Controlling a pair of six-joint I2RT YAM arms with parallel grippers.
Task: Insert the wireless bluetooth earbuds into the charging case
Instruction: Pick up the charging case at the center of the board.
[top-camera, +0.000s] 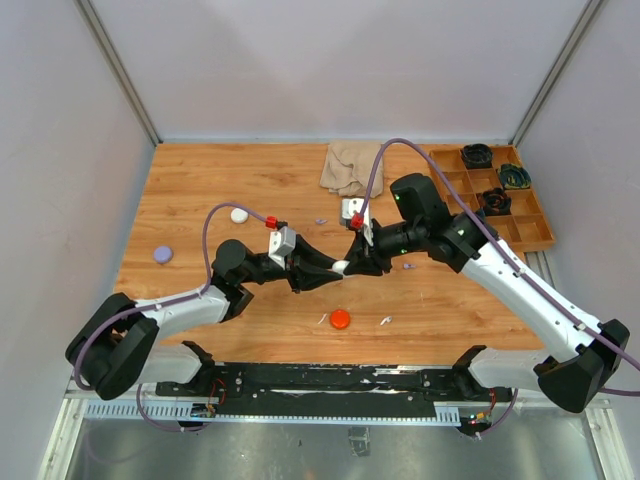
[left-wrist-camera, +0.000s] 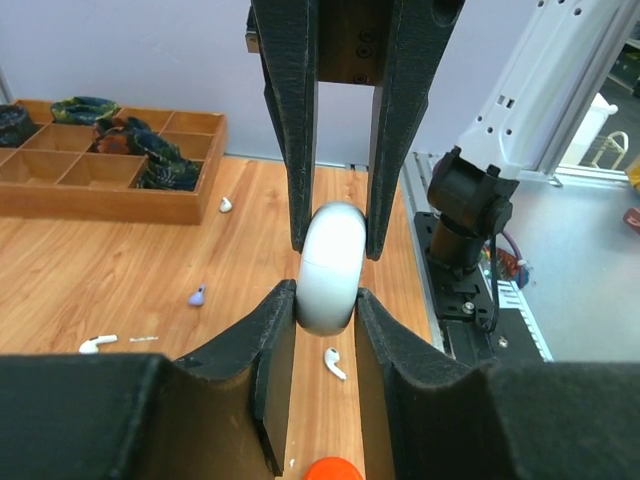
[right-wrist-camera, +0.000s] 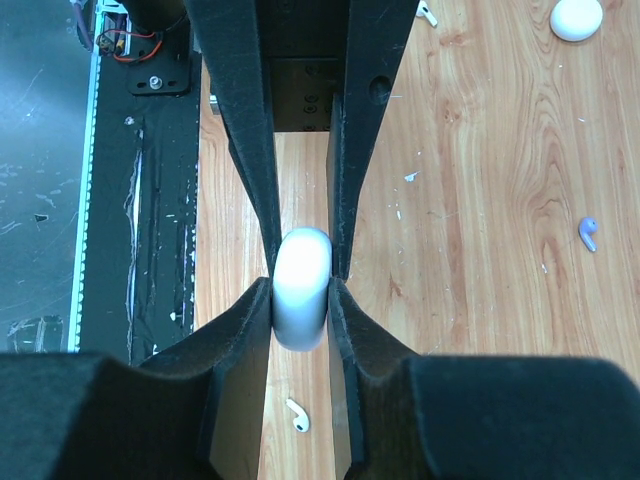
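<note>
A white rounded charging case (top-camera: 342, 267) hangs above the table, held from both sides; its lid seam looks closed. My left gripper (left-wrist-camera: 326, 305) is shut on its near end (left-wrist-camera: 330, 270). My right gripper (right-wrist-camera: 300, 295) is shut on its other end (right-wrist-camera: 302, 288). One white earbud (left-wrist-camera: 334, 363) lies on the wood right below the case, also seen in the right wrist view (right-wrist-camera: 298, 415). More earbuds lie loose: white ones (top-camera: 385, 321) (top-camera: 322, 319) near the front, purple ones (top-camera: 409, 266) (top-camera: 320, 221) farther back.
A red puck (top-camera: 340, 319) lies at the front middle, a white puck (top-camera: 239, 214) and a purple puck (top-camera: 163, 254) at the left. A beige cloth (top-camera: 350, 166) lies at the back. A wooden compartment tray (top-camera: 452, 188) stands at the back right.
</note>
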